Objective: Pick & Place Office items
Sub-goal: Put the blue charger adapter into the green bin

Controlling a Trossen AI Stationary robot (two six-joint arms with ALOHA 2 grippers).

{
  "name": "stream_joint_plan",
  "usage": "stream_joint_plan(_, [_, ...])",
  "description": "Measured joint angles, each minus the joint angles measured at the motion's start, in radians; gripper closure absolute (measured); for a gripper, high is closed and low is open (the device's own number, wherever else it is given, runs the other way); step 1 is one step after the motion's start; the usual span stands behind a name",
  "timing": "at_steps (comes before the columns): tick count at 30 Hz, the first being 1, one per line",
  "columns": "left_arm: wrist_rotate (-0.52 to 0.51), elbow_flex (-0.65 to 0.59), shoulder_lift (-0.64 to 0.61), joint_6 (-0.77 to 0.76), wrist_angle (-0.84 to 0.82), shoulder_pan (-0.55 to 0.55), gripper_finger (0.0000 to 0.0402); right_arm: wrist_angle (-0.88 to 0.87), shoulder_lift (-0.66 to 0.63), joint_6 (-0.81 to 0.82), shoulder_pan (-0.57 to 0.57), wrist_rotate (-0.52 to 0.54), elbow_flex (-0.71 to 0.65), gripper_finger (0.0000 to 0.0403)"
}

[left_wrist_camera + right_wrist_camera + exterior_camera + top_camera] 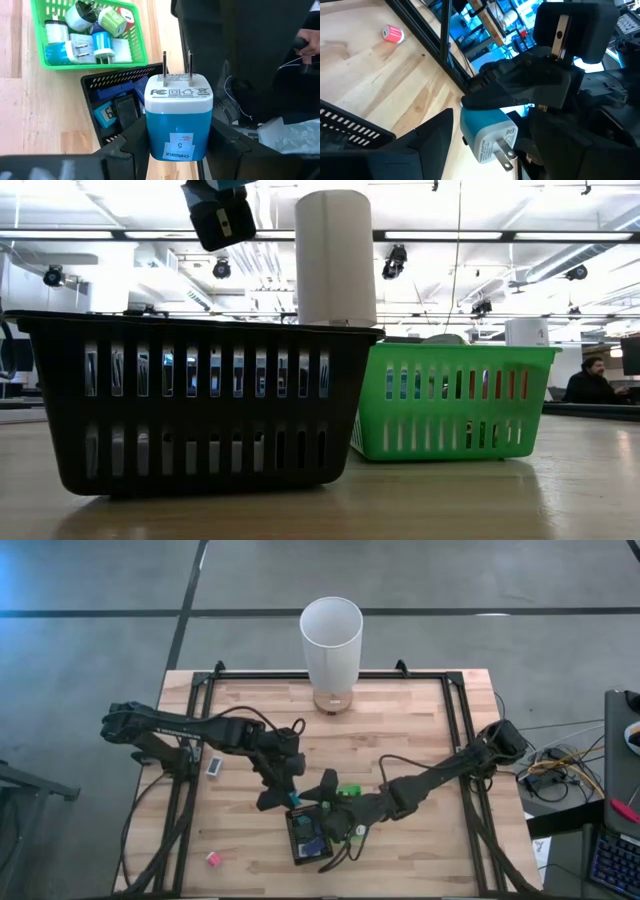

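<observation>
A wooden table (400, 740) in a big bright room, with two robot arms meeting over two small baskets.

The left gripper (172, 145) has its jaws squeezed on a blue and white plug block (177, 122), prongs up, so it will not drop. It hangs near the bottom middle of the high view, right over the black basket (308, 837), likely to go to the right gripper next. The green basket (87, 32) already holds more plugs. The right gripper (485, 145) waits beside it, jaws apart and empty. A pink block (213, 859) lies at the lower left.

Grey floor (90, 580), white ceiling lights (560, 200), distant seated person (592, 380)
</observation>
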Motion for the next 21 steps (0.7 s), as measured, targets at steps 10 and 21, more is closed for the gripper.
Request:
stream_joint_plan(10, [0.022,0.000,0.000,-0.024,0.027,-0.003,0.0255,0.000,0.000,0.016,-0.010,0.005,0.000,0.0150])
stream_joint_plan(21, [0.047,0.000,0.000,-0.047,0.039,-0.015,0.0255,-0.006,0.000,0.024,-0.021,0.005,-0.001,0.0151])
